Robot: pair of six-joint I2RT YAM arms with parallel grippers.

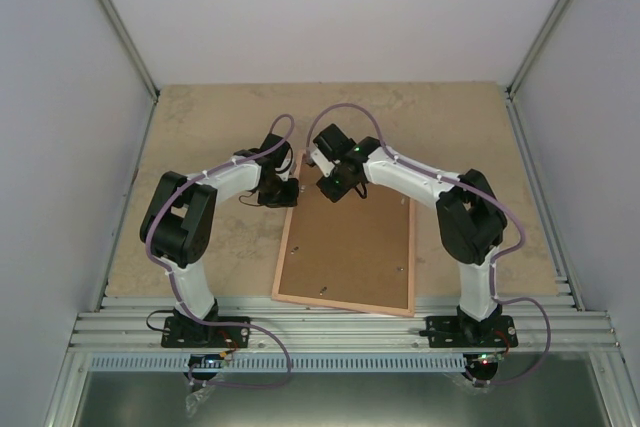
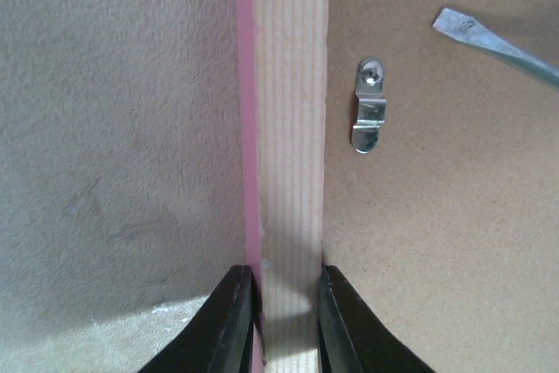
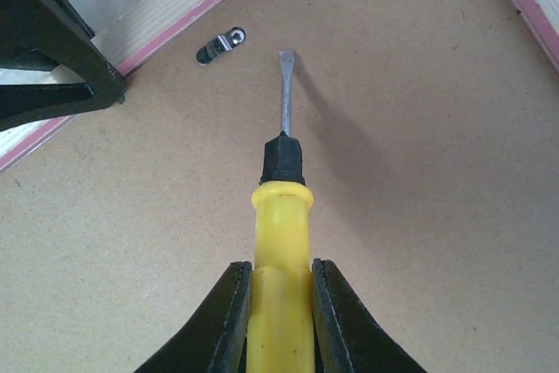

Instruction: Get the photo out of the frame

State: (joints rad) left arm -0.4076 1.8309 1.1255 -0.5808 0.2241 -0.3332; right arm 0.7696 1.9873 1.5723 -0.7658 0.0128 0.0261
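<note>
The left gripper point(image 2: 284, 307) was pinching the left rail of the frame point(image 2: 293, 128) toward its far end. One finger sat on the pink outer edge and the other on the inner edge, beside the brown backing board point(image 2: 437, 242). The right gripper point(image 3: 281, 303) was clamped on the yellow handle of a screwdriver point(image 3: 281, 207). Its flat blade pointed across the board toward a small metal clip point(image 3: 220, 44) just beside the left rail, the tip near the clip but apart from it.

The frame lay back up on the tan table point(image 1: 220, 117) between the two arms, with both grippers at its far end. The photo showed in no view.

The left wrist view showed the clip fixed by a screw at one end, with the blade tip entering from the upper right. The right wrist view showed the left gripper's black fingers on the rail. Only the top view showed the whole frame, with small metal bits by its near and right rails.
</note>
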